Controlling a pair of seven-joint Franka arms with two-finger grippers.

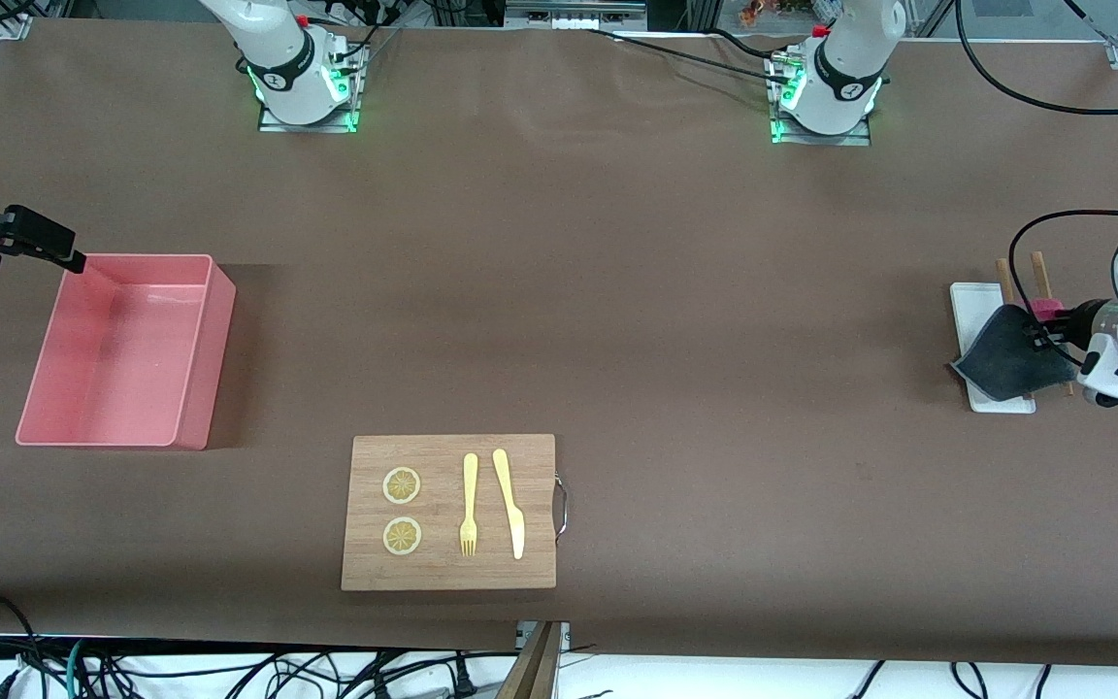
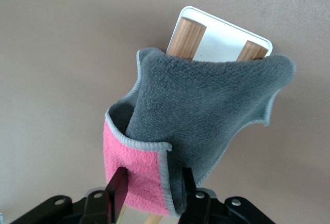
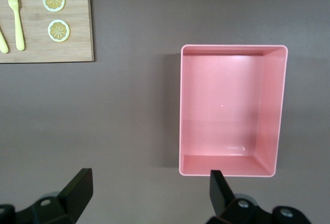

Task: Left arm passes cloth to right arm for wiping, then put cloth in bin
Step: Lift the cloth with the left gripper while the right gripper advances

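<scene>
A wide counter (image 1: pixel 617 291) with a plain brown cover fills almost the whole front view. The light is even and gives soft shadows. Along the counter's edge nearest the front camera lies a pale floor strip with many dark cables (image 1: pixel 229 670). More black cables (image 1: pixel 1025 92) run over the counter's edge farthest from the front camera

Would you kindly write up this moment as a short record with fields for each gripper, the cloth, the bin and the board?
left gripper: part open around the cloth, over the white tray at the left arm's end of the table
cloth: hanging on the wooden rack, grey face out, pink face near the fingers
right gripper: open, holds nothing, waits above the table beside the bin
bin: pink, nothing in it, at the right arm's end
wooden board: carries two lemon slices, a fork, a knife
</scene>
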